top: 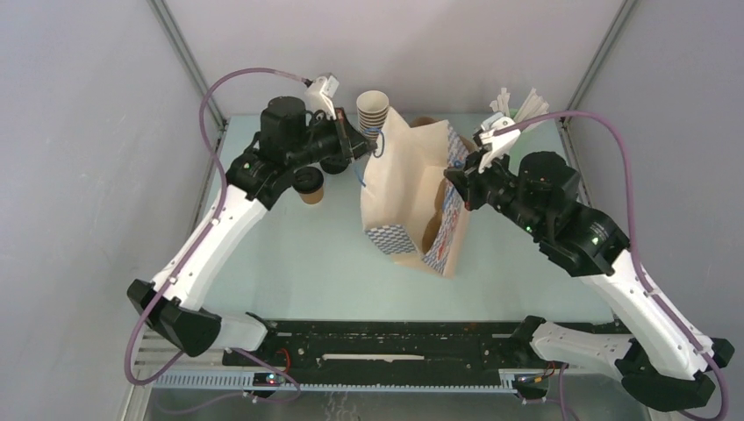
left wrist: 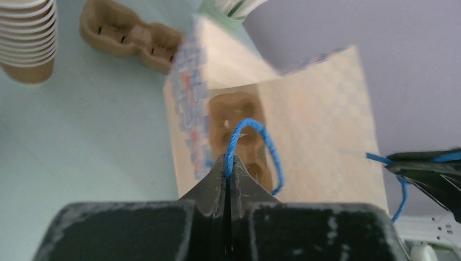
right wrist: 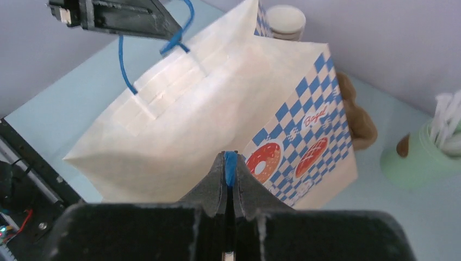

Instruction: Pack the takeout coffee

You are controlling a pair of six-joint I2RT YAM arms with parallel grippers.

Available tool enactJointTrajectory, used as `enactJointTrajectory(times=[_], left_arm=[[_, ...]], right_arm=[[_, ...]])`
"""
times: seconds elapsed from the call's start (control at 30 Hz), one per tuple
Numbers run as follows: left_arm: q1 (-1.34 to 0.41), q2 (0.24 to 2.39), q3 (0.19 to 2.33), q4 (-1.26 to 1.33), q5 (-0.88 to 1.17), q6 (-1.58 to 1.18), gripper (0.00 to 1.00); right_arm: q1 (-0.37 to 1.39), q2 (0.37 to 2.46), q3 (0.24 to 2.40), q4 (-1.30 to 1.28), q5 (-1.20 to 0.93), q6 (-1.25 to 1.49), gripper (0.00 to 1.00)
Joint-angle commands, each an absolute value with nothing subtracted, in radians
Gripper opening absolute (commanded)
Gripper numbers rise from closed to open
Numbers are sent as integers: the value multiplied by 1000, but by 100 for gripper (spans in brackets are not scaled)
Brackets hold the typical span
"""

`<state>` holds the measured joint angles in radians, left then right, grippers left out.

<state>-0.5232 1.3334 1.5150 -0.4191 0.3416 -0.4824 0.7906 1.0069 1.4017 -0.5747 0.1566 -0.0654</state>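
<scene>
there, left tool (left wrist: 227,161) and right tool (right wrist: 230,161) each pinch a blue handle (left wrist: 256,128); cup stack (top: 372,110) beside bag (top: 399,180).

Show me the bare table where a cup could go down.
Widest bare patch: table between the bag, left arm and base rail. Crowded along the back: cup stack, pulp tray, straw cup, plus left gripper and right gripper gripping the bag's handles.

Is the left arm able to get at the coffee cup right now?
Probably not yet. The left gripper is shut on the blue handle of the bag, and the coffee cup stands close beside that arm's own wrist. It would need to release the handle and pull back first.
</scene>
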Motion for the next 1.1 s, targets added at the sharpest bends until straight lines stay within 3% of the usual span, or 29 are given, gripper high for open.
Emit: enactJointTrajectory(times=[0.0, 0.13, 0.27, 0.37, 0.5, 0.63, 0.87, 1.07], left_arm=[[-483, 1427, 1605, -605, 271, -563, 0], [-459, 1617, 1811, -807, 301, -615, 0], [-456, 1841, 2216, -1113, 388, -577, 0], [-455, 1837, 2343, -1107, 406, -600, 0], [-447, 1758, 2236, -1037, 393, -625, 0], [-407, 1722, 1969, -962, 409, -674, 0], [-439, 1663, 1967, -843, 454, -609, 0], [-519, 1574, 1918, -705, 430, -457, 0]], right_arm=[[678, 1052, 1387, -822, 79, 104, 0], [514, 1107, 1315, -857, -27, 166, 0], [473, 1147, 1468, -913, -84, 172, 0], [489, 1166, 1597, -942, -108, 168, 0], [495, 1177, 1641, -953, -132, 193, 0], [436, 1107, 1384, -840, -129, 220, 0], [426, 1078, 1336, -808, -183, 196, 0], [541, 1016, 1246, -651, -158, 100, 0]])
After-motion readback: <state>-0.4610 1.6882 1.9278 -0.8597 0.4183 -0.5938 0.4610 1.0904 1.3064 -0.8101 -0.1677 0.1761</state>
